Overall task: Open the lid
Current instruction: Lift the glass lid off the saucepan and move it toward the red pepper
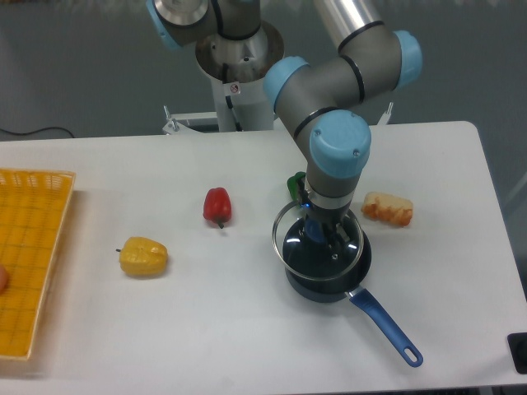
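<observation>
The round clear glass lid (317, 240) sits just above the dark blue saucepan (333, 276), shifted a bit left. Green pepper (295, 185) behind it, bread piece (388, 208) right, red pepper (217, 205) and yellow pepper (143, 256) left, yellow basket (29, 255) far left.

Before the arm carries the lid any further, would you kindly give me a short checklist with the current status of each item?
1. Lid lifted off the saucepan: ok, its rim sits higher and offset left of the pan rim.
2. Gripper closed on the lid's knob: ok, the lid has come up with the gripper.
3. Lid level: not ok, it looks slightly tilted.
4. Saucepan upright on the table: ok.
5. Green pepper close behind the lid: not ok, little room that way.
6. Open table left of the pan for setting down: ok, the red pepper stands apart.
</observation>
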`<action>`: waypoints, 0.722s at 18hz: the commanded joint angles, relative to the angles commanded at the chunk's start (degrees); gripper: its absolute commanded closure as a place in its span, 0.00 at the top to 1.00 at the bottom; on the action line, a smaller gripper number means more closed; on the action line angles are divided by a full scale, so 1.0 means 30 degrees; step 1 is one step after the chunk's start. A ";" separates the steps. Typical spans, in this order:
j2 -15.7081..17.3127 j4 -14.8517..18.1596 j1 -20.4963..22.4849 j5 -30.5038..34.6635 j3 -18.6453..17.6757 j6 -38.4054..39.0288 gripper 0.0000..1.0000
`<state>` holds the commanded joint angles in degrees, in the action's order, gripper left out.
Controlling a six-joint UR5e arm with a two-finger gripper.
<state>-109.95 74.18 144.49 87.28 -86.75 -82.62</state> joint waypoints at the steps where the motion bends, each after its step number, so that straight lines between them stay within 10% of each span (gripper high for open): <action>1: 0.0059 0.0000 -0.0146 -0.0030 0.0000 0.0087 0.46; 13: 0.0118 -0.0029 -0.1816 -0.0529 0.0498 0.3572 0.46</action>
<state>-109.60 74.09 139.05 85.69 -85.25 -71.90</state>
